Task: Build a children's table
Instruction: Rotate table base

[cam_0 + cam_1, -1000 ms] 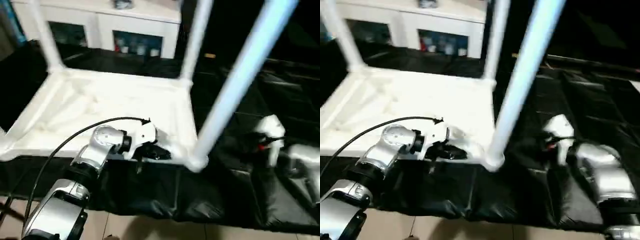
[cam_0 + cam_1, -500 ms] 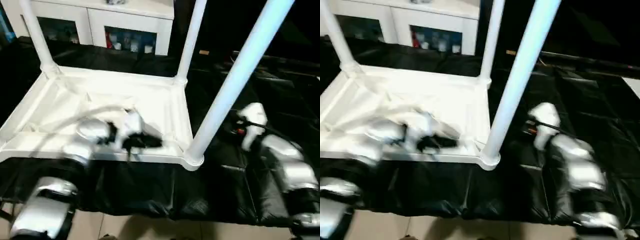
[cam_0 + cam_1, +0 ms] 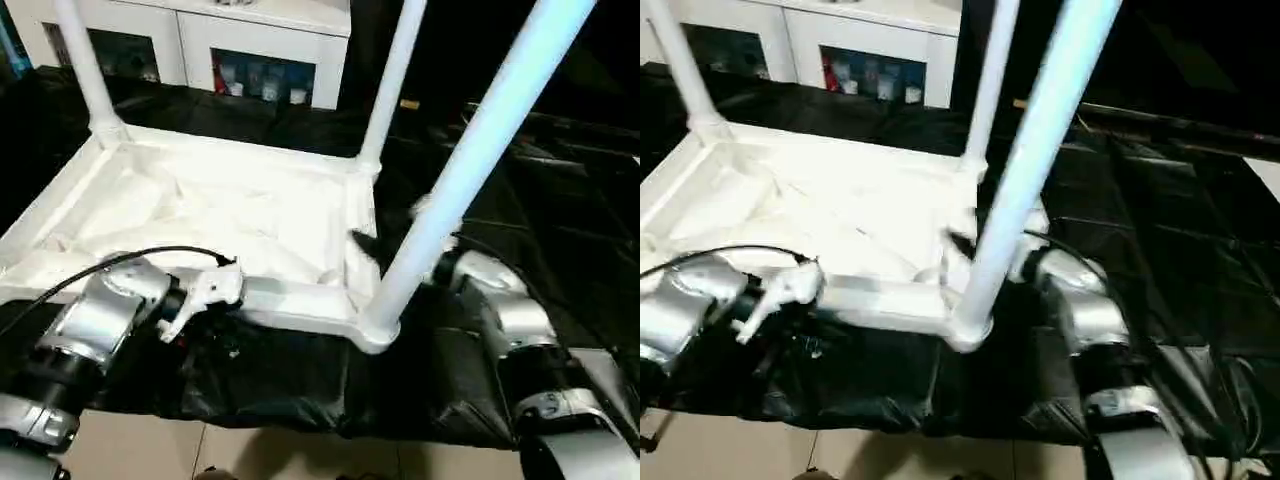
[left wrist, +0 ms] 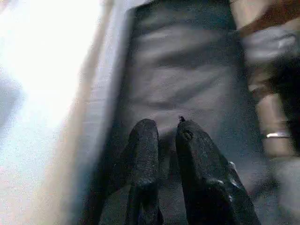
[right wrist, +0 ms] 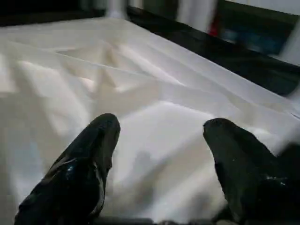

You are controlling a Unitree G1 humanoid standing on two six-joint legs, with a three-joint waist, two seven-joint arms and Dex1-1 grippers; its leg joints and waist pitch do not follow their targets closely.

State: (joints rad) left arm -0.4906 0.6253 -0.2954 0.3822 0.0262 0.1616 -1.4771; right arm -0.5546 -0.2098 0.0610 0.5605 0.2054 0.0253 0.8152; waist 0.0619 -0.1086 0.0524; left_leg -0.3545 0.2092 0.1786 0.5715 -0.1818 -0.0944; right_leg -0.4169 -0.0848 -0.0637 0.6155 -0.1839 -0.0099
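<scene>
While no writing is legible, the children's table (image 3: 210,210) lies upturned.

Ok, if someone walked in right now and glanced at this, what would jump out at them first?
The big white children's table lying upside down on the black sheet, ribbed underside up, with tube legs rising from its corners; the nearest leg cuts diagonally across the head view. Next, the silver arms: the right gripper, open, reaches over the tabletop by that leg, and the left gripper sits at the table's near edge. Behind stands a white cabinet with glass doors.
</scene>
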